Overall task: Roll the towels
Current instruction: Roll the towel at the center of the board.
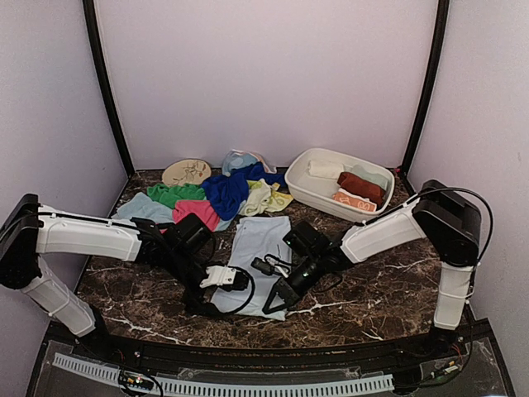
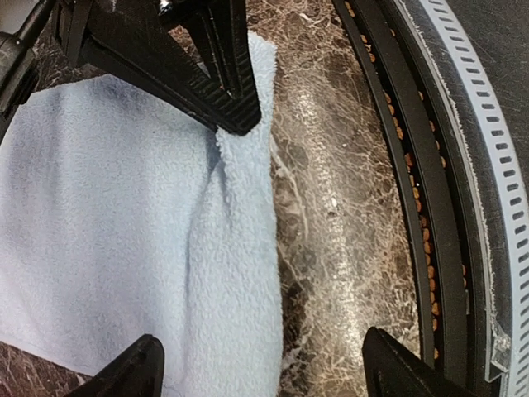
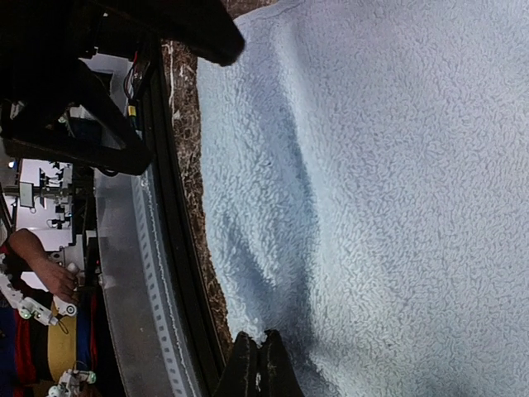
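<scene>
Now I see the pale blue towel [image 1: 263,244] lying flat in the middle of the table [image 1: 380,289], with its near edge close to the arms. My right gripper [image 3: 256,364] is pressed together and pinches that near edge, and the cloth bunches up a little at its tip. My left gripper [image 2: 269,368] is spread wide just beside it, over the same edge; I cannot tell if it touches the cloth. At the back lies a pile with a green towel [image 1: 175,193], a pink-red towel [image 1: 197,213] and a royal blue towel [image 1: 227,190]. Some rolled towels [image 1: 360,186] sit in the white basin [image 1: 299,188] on the right.
</scene>
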Action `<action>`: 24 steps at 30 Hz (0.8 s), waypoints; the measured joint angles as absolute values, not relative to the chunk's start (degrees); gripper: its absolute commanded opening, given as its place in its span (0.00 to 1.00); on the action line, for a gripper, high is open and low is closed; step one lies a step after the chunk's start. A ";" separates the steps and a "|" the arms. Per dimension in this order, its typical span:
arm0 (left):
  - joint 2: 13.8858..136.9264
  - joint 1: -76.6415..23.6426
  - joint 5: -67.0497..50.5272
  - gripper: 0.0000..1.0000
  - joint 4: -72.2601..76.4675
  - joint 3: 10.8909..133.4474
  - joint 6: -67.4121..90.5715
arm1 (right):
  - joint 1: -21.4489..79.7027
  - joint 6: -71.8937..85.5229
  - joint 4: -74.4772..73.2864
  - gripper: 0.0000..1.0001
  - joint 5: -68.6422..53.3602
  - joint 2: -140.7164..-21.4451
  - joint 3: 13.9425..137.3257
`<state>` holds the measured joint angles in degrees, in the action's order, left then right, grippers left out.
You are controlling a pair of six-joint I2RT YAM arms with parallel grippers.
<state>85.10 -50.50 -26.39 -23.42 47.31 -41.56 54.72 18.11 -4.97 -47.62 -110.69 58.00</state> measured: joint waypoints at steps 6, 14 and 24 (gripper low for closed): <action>89.78 -51.29 -25.61 0.74 -21.37 48.45 -41.60 | 53.69 24.95 1.13 0.00 -51.70 -110.83 56.03; 92.68 -51.64 -25.15 0.49 -20.56 48.82 -42.17 | 52.73 33.23 9.54 0.00 -53.30 -111.22 52.29; 95.50 -51.31 -23.09 0.10 -19.29 49.52 -40.80 | 52.27 37.65 15.77 0.07 -54.41 -111.24 51.42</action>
<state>95.50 -51.31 -23.09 -19.29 49.52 -40.80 52.27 37.65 15.77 -54.41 -111.24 51.42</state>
